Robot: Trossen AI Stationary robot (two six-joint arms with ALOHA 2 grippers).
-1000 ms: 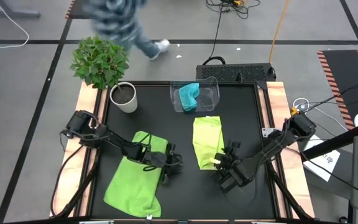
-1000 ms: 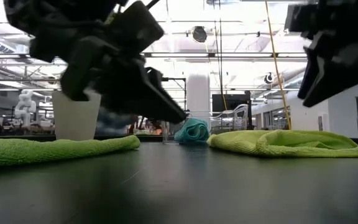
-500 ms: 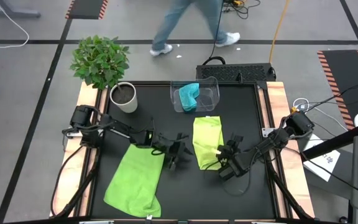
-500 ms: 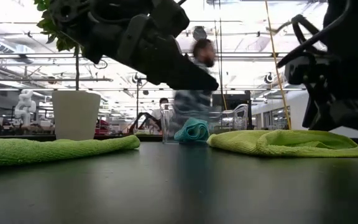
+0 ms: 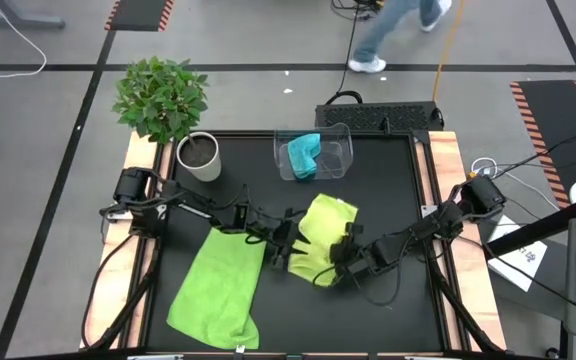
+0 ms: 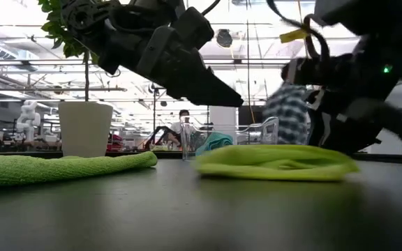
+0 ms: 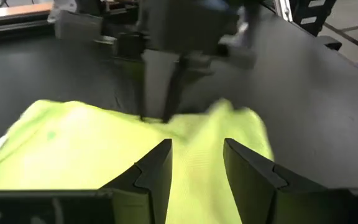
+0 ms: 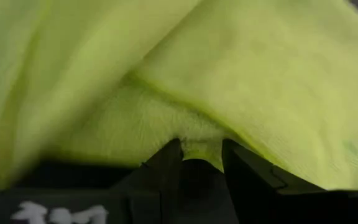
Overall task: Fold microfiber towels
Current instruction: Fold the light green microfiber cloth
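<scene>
A lime-green microfiber towel point(image 5: 320, 228) lies slanted at the table's middle. My right gripper point(image 5: 336, 268) is low at its near end, open, with the towel's edge point(image 8: 197, 148) at its fingertips. My left gripper point(image 5: 286, 250) hovers open just left of that towel and above it point(image 7: 197, 158), touching nothing. A second lime-green towel point(image 5: 218, 290) lies spread flat at the near left. A turquoise towel point(image 5: 303, 152) sits bunched in the clear bin point(image 5: 340, 150) at the far middle. My right gripper meets the middle towel's near edge point(image 8: 197, 148) with its open fingertips point(image 8: 166, 163), slanting down from the table's right and slightly far side. The edge sags into the gap between the fingers, and I cannot tell whether it is pinched. The towel lies on the table, humped up beside the fingers.
A potted plant in a white pot point(image 5: 200, 157) stands at the far left corner. Bare black tabletop point(image 5: 388, 190) lies right of the middle towel and along the near edge. A person point(image 5: 393, 30) walks on the floor beyond the table.
My right gripper has come down and toward the table's left, into the middle towel's near end. That end has slid left and bunched while the far end stayed, so the towel now lies slanted. My left gripper has swung from over the left towel toward the middle towel.
</scene>
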